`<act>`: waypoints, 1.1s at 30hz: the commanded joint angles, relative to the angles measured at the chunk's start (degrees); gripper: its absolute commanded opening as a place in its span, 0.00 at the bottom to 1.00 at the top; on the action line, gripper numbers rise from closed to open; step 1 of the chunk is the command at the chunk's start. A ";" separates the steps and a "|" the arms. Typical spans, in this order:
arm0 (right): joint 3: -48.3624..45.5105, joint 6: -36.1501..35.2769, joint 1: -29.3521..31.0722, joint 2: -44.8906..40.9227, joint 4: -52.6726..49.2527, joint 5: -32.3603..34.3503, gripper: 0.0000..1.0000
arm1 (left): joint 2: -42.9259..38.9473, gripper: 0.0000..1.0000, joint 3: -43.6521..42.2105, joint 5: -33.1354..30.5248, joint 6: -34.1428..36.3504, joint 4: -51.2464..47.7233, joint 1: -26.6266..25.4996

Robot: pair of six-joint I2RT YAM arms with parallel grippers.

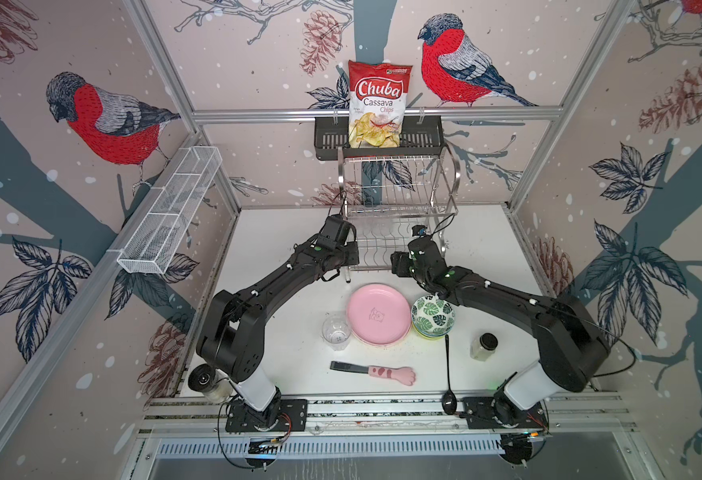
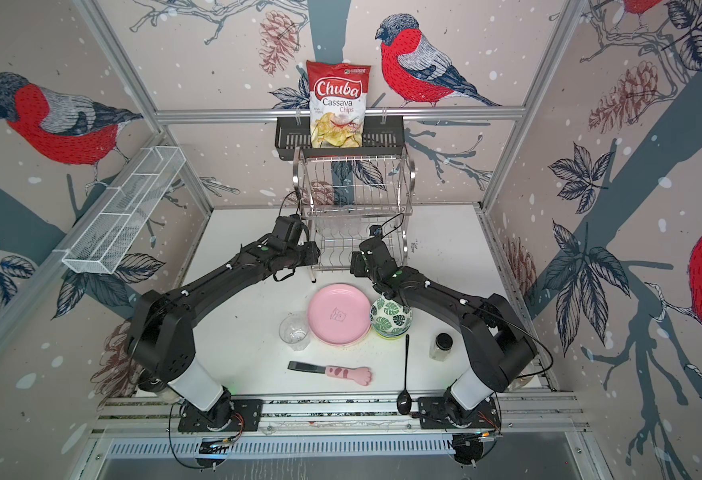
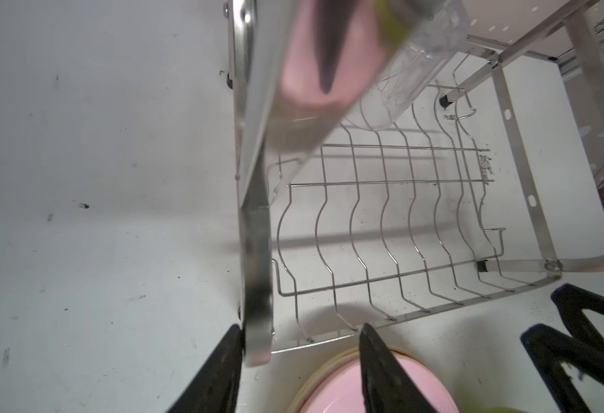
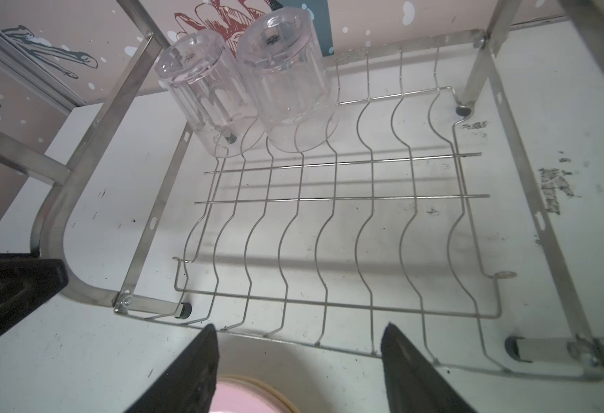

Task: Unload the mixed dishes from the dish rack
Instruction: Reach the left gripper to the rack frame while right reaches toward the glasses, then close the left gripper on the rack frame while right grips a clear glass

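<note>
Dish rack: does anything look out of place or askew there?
Yes: the left pincer straddles the dish rack at its steel side strip, not a dish. Two clear glasses stand upside down on its lower tier; nothing spilled.

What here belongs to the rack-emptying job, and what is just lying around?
Part of the job: shiny steel wire dish rack; two clear upside-down glasses in it; upright clear glass, pink round plates and green-leaf bowls on the white table.
Just lying about: red chips bag, long black spoon, pink paw-handled scraper, small black-lidded jar, white mesh tray.
</note>
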 commanded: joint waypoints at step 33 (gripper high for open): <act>24.53 -11.77 -4.87 27.71 9.78 1.55 0.99 | -3.19 0.00 -4.75 5.23 2.36 -2.57 0.04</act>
